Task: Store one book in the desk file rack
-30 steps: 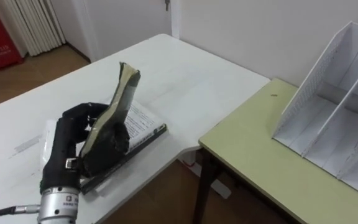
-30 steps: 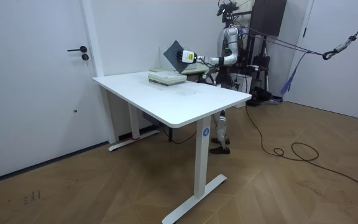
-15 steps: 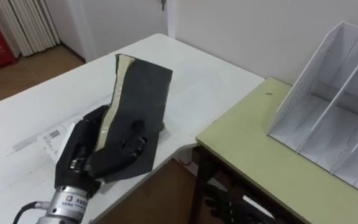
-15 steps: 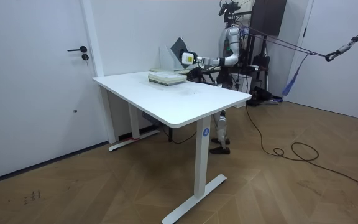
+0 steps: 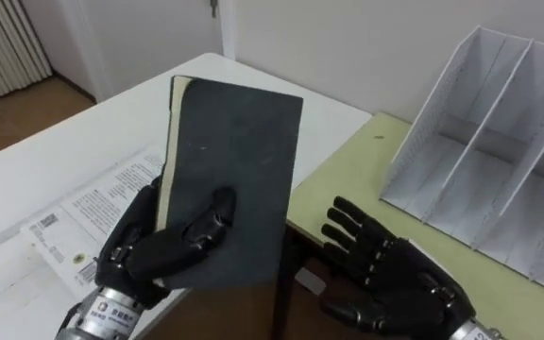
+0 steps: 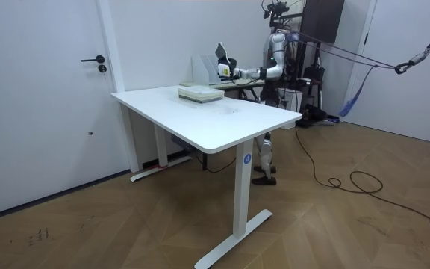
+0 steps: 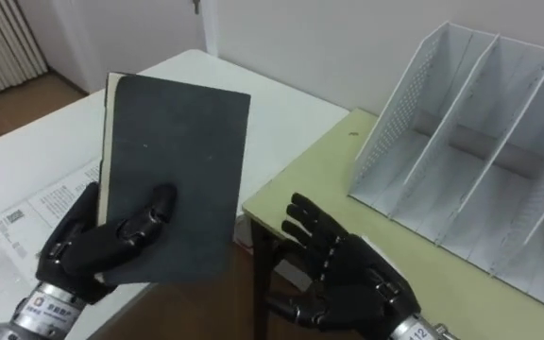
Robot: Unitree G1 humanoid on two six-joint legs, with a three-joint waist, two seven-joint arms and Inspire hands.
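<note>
White table (image 5: 83, 142) with a stack of books; pale-green desk (image 5: 348, 161) just beside; white door (image 6: 43, 90) at room view's left.

1. My feed shows the book (image 5: 229, 179) with a plain charcoal cover and a cream page edge along its 9 o'clock side.
2. The left robot hand (image 5: 182, 247) and the right robot hand (image 5: 395, 283) are both black.
3. At 2 o'clock, the file rack (image 5: 499, 151) is white, with finely dotted side walls.
4. At 9 o'clock is the white counter (image 5: 74, 161); at 3 o'clock, the yellow-green counter (image 5: 348, 189).
5. The stack's top book is white with black print.
</note>
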